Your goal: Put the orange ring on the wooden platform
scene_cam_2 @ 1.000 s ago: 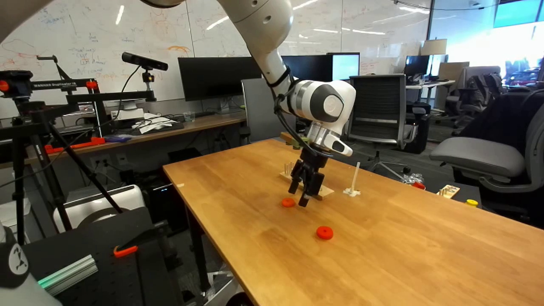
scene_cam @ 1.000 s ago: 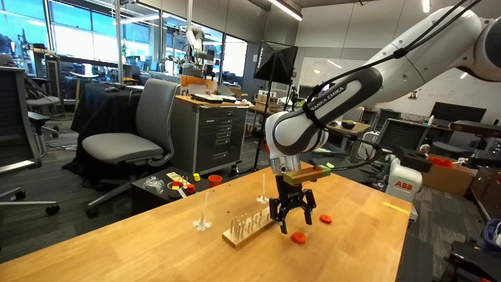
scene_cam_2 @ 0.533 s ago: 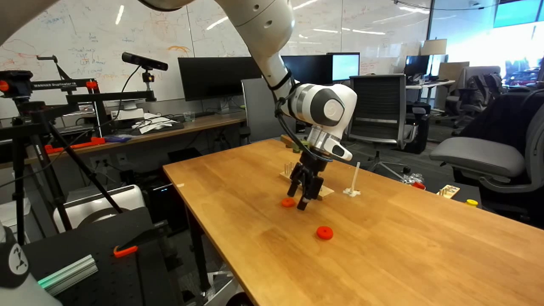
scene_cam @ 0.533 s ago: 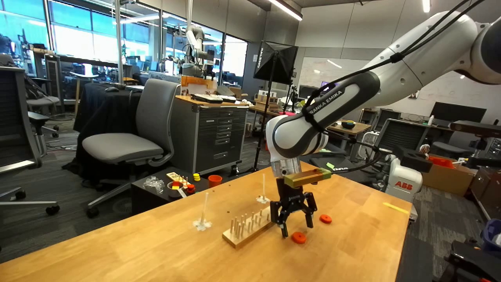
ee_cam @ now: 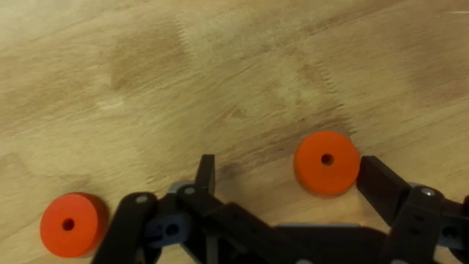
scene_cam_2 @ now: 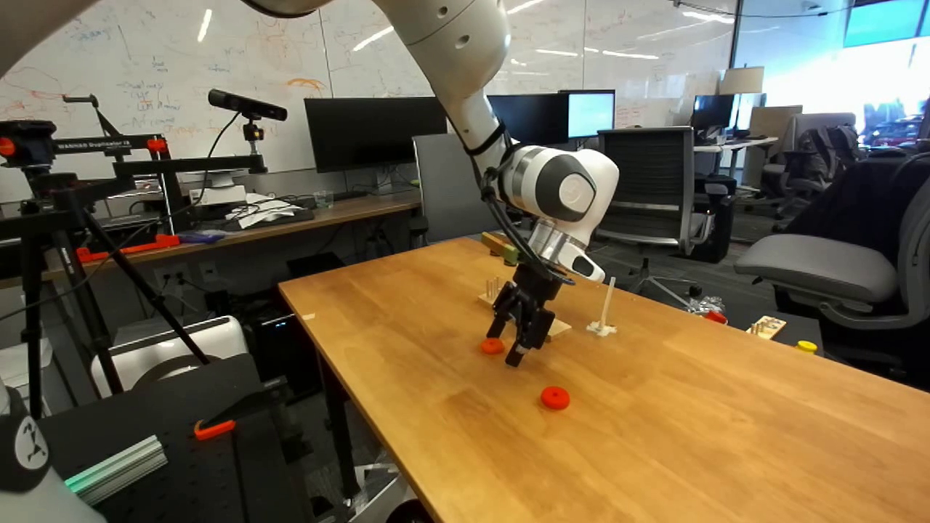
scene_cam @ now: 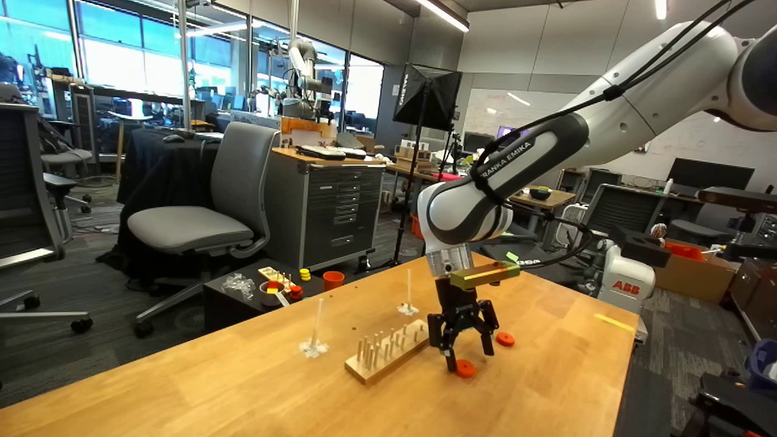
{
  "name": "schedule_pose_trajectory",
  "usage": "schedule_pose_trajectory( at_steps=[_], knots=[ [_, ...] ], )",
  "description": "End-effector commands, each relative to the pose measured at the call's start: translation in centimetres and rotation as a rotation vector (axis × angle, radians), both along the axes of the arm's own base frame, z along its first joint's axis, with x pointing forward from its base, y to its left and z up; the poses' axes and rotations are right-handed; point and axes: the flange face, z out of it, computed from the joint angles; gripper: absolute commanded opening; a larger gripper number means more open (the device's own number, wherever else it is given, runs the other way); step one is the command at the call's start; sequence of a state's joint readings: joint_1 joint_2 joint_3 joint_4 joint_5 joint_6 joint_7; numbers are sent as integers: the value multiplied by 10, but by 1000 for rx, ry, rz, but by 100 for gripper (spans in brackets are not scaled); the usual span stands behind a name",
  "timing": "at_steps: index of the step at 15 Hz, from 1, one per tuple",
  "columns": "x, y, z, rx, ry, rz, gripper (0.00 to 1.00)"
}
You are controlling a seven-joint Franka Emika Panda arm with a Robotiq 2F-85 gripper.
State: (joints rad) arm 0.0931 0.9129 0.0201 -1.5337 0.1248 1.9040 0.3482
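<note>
Widely splayed, the gripper (ee_cam: 287, 167) perhaps touches the round orange ring (ee_cam: 326, 175) on grained wood (ee_cam: 154, 117).

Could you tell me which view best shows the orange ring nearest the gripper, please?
The wrist view: the orange ring appears large, its round outline and central hole plain. In both exterior views it is smaller, on the tabletop by the gripper, its hole harder to see.

In an exterior view, the ring (scene_cam: 465, 368) lay on the table (scene_cam: 243, 388) right of the platform (scene_cam: 397, 360), the second piece (scene_cam: 505, 339) farther right and behind. In the wrist view, the ring appeared between the jaws of the end effector (ee_cam: 287, 164).
</note>
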Motion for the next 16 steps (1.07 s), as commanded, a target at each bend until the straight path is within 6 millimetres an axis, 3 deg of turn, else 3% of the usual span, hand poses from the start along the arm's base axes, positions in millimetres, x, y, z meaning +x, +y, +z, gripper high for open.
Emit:
schedule_pose_trajectory(
  at_steps=[1,10,16],
  knots=[
    [-14,-4,3,46,46,43,100],
    [-27,5,10,58,-15,88,100],
    [-32,7,24,57,-227,89,100]
  ],
)
